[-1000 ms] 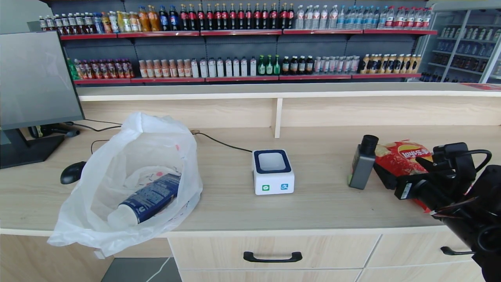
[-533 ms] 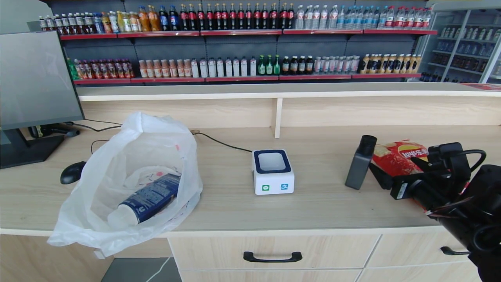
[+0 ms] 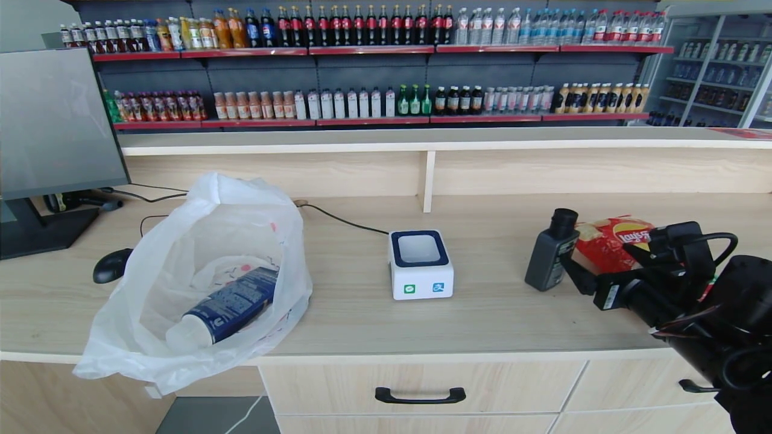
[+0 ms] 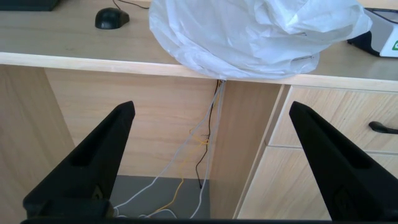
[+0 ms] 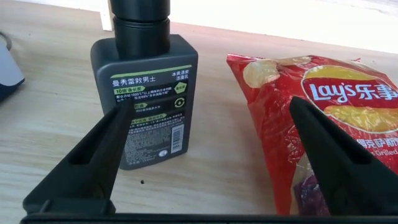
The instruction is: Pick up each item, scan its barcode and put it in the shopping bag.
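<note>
Right gripper (image 5: 211, 106): spread wide, low over the light wooden bench (image 3: 482, 313), grasping nothing. Faces the dark grey flat plastic bottle with the black round cap (image 5: 149, 93), upright just ahead and nearer to one finger, barcode side turned toward the gripper. Probably lined up like this to close on the narrow sides.

Beside the other finger, the red crinkled foil bag of crisps (image 5: 323, 124), standing upright, waiting for its turn.

Beyond the bottle, the white box scanner with the blue-framed window (image 3: 420, 263), window upward, so likely needs the barcode tipped down over it.

Farther again, the translucent white plastic shopping bag (image 3: 199, 271), mouth gaping, already holding a blue-and-white bottle (image 3: 232, 304) on its side.

Left gripper (image 4: 211, 106): also released and empty, in front of the bench edge and the overhanging bag, seemingly parked out of the way.
</note>
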Controlling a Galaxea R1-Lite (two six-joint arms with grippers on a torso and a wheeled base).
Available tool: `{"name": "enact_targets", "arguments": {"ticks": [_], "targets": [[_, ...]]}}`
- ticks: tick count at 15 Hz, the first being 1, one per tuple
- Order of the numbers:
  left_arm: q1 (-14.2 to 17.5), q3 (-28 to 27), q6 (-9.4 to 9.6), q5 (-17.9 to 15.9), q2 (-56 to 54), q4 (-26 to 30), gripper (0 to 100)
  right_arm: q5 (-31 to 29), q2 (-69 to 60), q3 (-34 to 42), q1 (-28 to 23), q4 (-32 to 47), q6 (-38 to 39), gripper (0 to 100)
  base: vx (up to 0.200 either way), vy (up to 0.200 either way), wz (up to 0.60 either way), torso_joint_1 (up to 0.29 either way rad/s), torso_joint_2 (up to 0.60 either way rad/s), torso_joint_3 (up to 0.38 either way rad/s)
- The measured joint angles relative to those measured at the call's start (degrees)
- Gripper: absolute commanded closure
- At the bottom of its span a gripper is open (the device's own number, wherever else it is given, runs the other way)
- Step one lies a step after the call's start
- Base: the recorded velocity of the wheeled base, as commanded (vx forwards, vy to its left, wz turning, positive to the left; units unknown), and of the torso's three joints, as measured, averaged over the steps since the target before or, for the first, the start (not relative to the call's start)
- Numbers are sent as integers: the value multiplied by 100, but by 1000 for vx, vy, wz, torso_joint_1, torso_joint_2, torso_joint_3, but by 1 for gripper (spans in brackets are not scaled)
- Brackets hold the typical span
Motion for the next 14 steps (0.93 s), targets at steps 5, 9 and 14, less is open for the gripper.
{"name": "enact_targets", "arguments": {"ticks": [5,9,14], "targets": [[0,0,0,0,0,0,0,-2,85,-85,28,-2,6,0,0,0,0,0,0,0],[0,0,0,0,0,0,0,-10,174,-179,135,-2,22,0,0,0,0,0,0,0],[0,0,0,0,0,0,0,-11,288,-286,199,0,23,0,0,0,0,0,0,0]]}}
